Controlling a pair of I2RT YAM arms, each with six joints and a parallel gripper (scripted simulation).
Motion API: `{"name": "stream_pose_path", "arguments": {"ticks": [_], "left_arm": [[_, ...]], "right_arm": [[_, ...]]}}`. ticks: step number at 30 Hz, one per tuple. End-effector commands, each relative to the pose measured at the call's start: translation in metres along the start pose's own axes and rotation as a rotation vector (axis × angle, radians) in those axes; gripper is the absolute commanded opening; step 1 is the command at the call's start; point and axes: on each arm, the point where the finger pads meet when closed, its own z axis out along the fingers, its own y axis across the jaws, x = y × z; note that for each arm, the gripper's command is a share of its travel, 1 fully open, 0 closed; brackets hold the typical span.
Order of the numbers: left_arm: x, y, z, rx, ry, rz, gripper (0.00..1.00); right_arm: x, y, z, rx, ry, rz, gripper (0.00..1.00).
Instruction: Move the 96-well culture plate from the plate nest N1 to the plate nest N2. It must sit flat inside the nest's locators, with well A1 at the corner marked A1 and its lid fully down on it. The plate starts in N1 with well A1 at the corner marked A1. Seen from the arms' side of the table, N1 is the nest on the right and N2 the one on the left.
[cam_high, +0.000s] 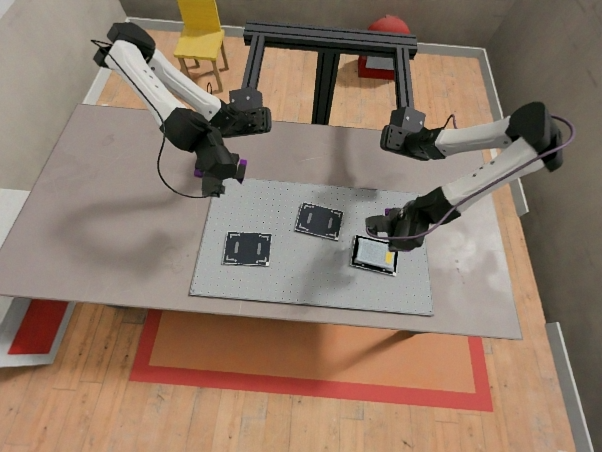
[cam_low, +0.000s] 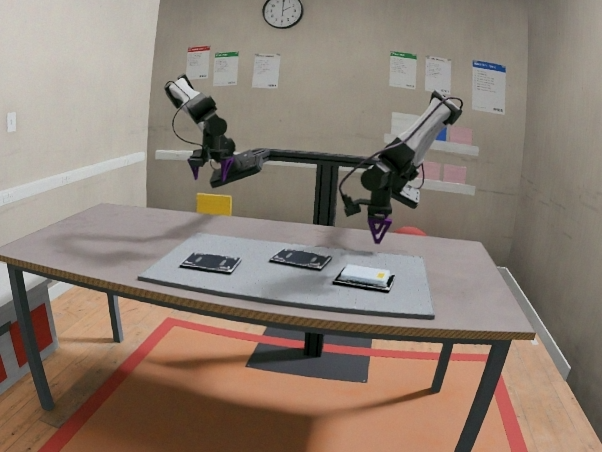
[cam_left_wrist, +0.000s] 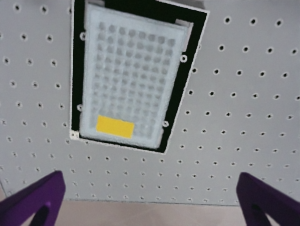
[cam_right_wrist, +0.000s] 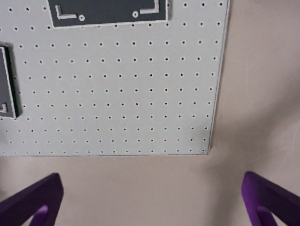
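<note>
The 96-well plate (cam_high: 372, 252) (cam_low: 362, 274) (cam_left_wrist: 132, 75), pale with a yellow label and a clear lid, lies in nest N2 (cam_high: 367, 268) (cam_low: 360, 287) (cam_left_wrist: 76, 65), the leftmost from the arms' side. It looks flat within the locators, the lid level. The nest's white marked corner shows near the label end; well A1 is not readable. My left gripper (cam_low: 378, 242) (cam_left_wrist: 151, 179) is open and empty above the table, behind and above the plate. My right gripper (cam_high: 220, 172) (cam_low: 210, 180) (cam_right_wrist: 152, 181) is open and empty, high behind the perforated board.
Two empty nests stand on the board (cam_high: 300, 287) (cam_low: 250, 290): a middle one (cam_high: 320, 221) (cam_low: 300, 258) and an outer one (cam_high: 247, 248) (cam_low: 210, 262) (cam_right_wrist: 107, 10) on the right arm's side. Which is N1 cannot be told. The arms are well apart.
</note>
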Motion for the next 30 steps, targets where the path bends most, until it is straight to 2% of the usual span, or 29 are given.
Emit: {"name": "stream_pose_path", "arguments": {"ticks": [1, 16, 19, 22, 30], "left_arm": [[0.000, -0.006, -0.014, -0.005, 0.002, -0.088, 1.00], [0.036, -0.050, -0.061, -0.005, 0.003, -0.590, 1.00], [0.037, -0.045, -0.068, -0.019, -0.011, -0.638, 1.00], [0.046, -0.064, -0.072, -0.002, 0.007, -0.721, 1.00], [0.064, -0.079, -0.103, -0.014, -0.013, -1.005, 1.00]], "right_arm": [[-0.002, 0.000, -0.002, -0.005, -0.005, -0.005, 1.00], [-0.002, 0.000, -0.002, -0.005, -0.005, -0.005, 1.00], [-0.002, 0.000, -0.002, -0.005, -0.005, -0.005, 1.00], [-0.002, 0.000, -0.002, -0.005, -0.005, -0.005, 1.00], [-0.002, 0.000, -0.002, -0.005, -0.005, -0.005, 1.00]]}}
